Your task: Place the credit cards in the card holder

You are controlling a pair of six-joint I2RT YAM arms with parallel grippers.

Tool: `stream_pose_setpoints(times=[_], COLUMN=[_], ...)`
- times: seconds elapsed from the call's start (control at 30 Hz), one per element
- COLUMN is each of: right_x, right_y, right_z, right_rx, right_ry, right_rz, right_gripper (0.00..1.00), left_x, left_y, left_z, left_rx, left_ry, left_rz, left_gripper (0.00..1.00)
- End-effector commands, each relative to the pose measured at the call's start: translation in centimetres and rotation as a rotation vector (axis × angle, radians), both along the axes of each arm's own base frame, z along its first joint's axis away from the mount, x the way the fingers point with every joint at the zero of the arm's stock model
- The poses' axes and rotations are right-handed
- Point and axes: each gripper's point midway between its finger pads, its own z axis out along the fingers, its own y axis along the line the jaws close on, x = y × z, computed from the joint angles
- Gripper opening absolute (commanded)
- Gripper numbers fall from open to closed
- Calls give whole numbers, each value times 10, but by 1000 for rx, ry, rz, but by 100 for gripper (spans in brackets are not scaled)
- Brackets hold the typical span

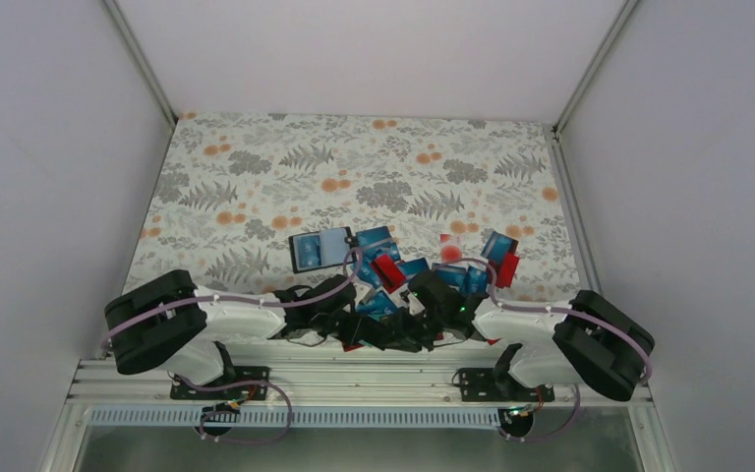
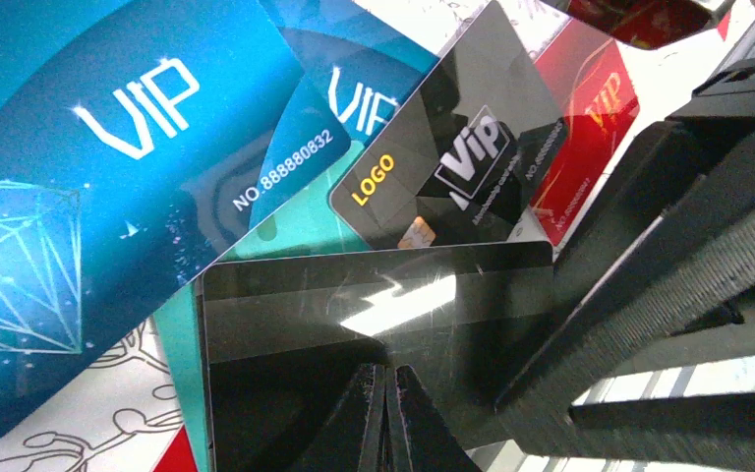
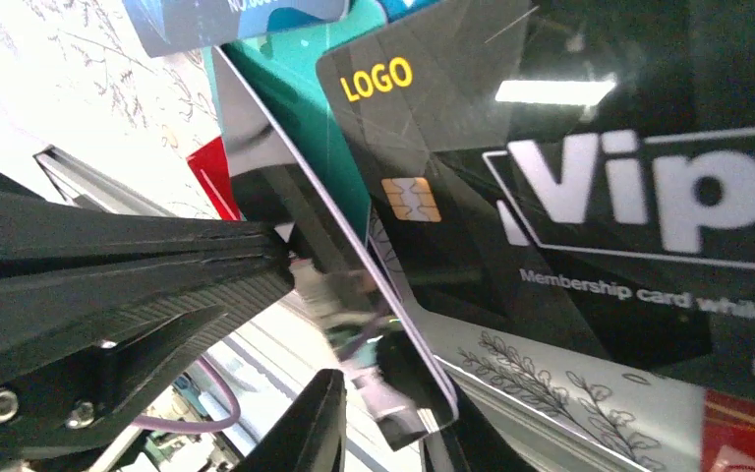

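Handover looks like the step in hand, judging from the top view. The left gripper (image 1: pixel 369 332) and right gripper (image 1: pixel 415 324) meet low at the near edge of the desk (image 1: pixel 354 167), just in front of the heap of cards (image 1: pixel 393 270). The card holder (image 1: pixel 317 249) lies open up and to the left of them, near but apart.

From the left wrist, the left gripper's jaws are clenched on the lower edge of a glossy black card (image 2: pixel 354 295). It is lifted over a spread of blue, teal and red cards and a black VIP card (image 2: pixel 452 147).

From the right wrist, that same glossy card stands edge-on, with its free corner between the right gripper's jaws. They stand part-open. One finger (image 3: pixel 300 433) is just clear of the card; the other is hidden behind it.

The next move, I judge, calls for the right jaws to pinch that corner squarely. The left should let go only once the grip is sure, and then the card goes to a slot in the holder.
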Motion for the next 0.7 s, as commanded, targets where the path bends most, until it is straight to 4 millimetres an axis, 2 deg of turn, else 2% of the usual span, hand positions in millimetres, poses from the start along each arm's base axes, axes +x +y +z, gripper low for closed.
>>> stream_pose_setpoints(times=[0.0,0.1,0.3,0.4,0.5,0.67], right_x=[16,19,34,52,80,124], right_y=[3,2,-1,-4,-7,-8], right_z=[10,13,23,37,64,135], right_rx=[13,12,18,36,97,254], right_ry=[-68,-80,-133,-198,-319,-562], right_rz=[-24,-20,-14,-12,9,29], right_gripper=[16,5,4,4,4,4], left_x=[4,15,45,61,78,101], left_y=[-4,1,20,35,49,60], left_z=[16,32,71,86,104,154], left_rx=[-30,-15,-33,-31,-47,-190], left_ry=[-20,-59,-136,-169,-217,-322], left_rz=[19,65,187,246,303,352], left_gripper=[2,2,3,3,4,9])
